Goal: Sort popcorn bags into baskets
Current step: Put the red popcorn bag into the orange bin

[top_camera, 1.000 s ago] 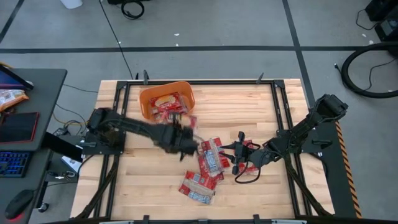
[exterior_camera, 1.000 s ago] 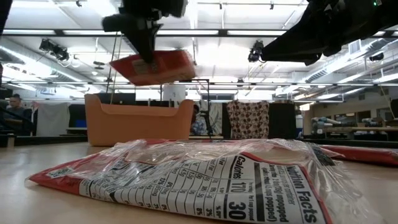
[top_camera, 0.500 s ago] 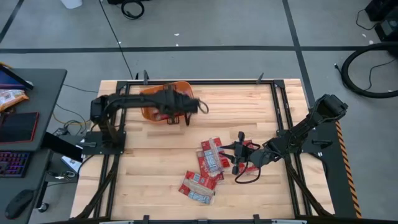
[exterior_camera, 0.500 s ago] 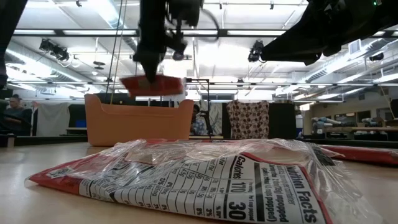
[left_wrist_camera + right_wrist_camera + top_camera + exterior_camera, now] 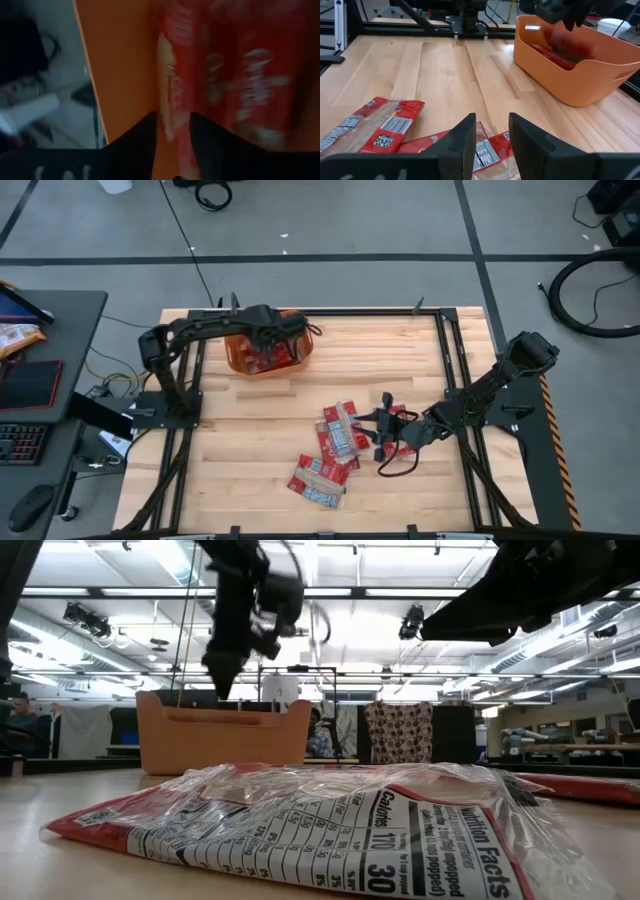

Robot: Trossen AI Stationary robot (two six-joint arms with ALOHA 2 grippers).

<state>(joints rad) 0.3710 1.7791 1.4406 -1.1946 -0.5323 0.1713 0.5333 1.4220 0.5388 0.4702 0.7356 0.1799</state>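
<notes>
The orange tub (image 5: 240, 340) stands at the table's far left and holds red popcorn bags (image 5: 266, 356). My left gripper (image 5: 264, 338) hangs over the tub's right part, just above its rim (image 5: 225, 712), open. Its wrist view shows blurred red bags (image 5: 240, 75) lying inside the orange wall (image 5: 120, 65). Several more bags lie flat on the wood at mid-table (image 5: 338, 430) and nearer (image 5: 320, 477). My right gripper (image 5: 368, 426) waits open just right of them, well above a bag (image 5: 485, 145).
A clear-wrapped bag (image 5: 300, 830) fills the low view's foreground. Black frame rails (image 5: 190, 380) run along the table's sides. Bare wood (image 5: 400, 350) lies between the tub and the loose bags. A desk with a keyboard (image 5: 20, 440) stands off the left edge.
My left gripper has swung from mid-table toward the far edge, carrying a red bag, and now stands over the tub. The bag that hung below it half a second ago no longer shows in the low view.
</notes>
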